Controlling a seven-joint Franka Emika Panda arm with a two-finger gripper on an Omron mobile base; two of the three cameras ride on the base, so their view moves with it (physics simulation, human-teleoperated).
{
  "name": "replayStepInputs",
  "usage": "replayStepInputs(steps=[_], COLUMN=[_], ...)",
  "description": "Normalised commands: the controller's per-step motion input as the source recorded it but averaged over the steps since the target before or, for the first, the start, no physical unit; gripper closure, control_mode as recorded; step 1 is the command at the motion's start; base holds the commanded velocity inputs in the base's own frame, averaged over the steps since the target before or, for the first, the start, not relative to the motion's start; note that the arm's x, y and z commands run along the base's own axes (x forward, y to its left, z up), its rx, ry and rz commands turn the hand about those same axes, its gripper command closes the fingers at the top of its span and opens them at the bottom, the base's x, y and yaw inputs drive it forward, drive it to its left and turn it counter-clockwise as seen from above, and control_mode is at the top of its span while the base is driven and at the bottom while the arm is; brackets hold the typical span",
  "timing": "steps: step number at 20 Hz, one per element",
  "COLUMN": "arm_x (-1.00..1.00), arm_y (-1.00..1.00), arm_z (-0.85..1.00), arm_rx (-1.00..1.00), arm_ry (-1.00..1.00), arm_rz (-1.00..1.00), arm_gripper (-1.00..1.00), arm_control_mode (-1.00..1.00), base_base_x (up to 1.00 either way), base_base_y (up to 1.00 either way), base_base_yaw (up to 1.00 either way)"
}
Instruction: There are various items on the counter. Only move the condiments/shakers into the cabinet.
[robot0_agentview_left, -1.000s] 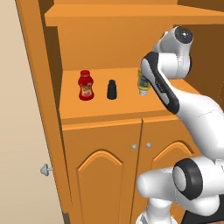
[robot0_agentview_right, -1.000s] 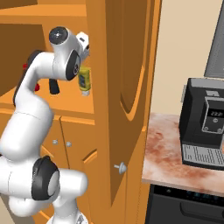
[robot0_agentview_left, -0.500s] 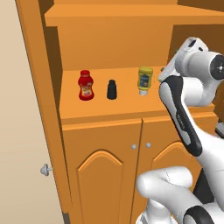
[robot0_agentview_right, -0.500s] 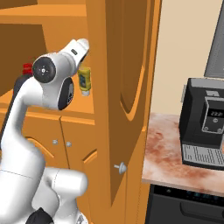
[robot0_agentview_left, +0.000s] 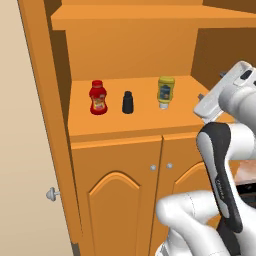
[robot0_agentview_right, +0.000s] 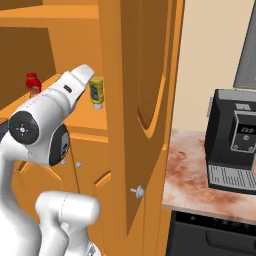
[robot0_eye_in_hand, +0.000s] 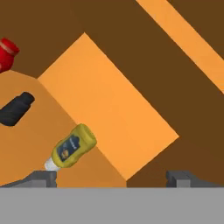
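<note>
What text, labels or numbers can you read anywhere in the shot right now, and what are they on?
Nothing reads clearly.
Mustard bottle: blue label, print too blurred to read.
Ketchup bottle: pale label patch, unreadable.
Black shaker: no marking visible.
Coffee machine: small display with pale characters, too blurred to make out.

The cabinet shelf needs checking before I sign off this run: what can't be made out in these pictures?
- Ketchup bottle: in the right base view, the arm covers its lower body.
- Black shaker: cut by the hand view's left edge.
- Mustard bottle: label print too small to read.
- Coffee machine: cut by the right edge; the counter runs out of frame too.
</note>
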Motion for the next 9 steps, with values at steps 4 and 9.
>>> replayStepInputs(steps=[4,9], arm_x=[-1.0,-1.0], arm_y=[0.06,0.23], arm_z=[0.0,0.0], arm_rx=[0.01,0.0], arm_ry=[0.0,0.02], arm_rz=[0.0,0.0], arm_gripper=[-1.0,-1.0], arm_control_mode=[-1.0,-1.0], base_base_x=[0.0,0.0], base_base_y=[0.0,0.0], base_base_yaw=[0.0,0.0])
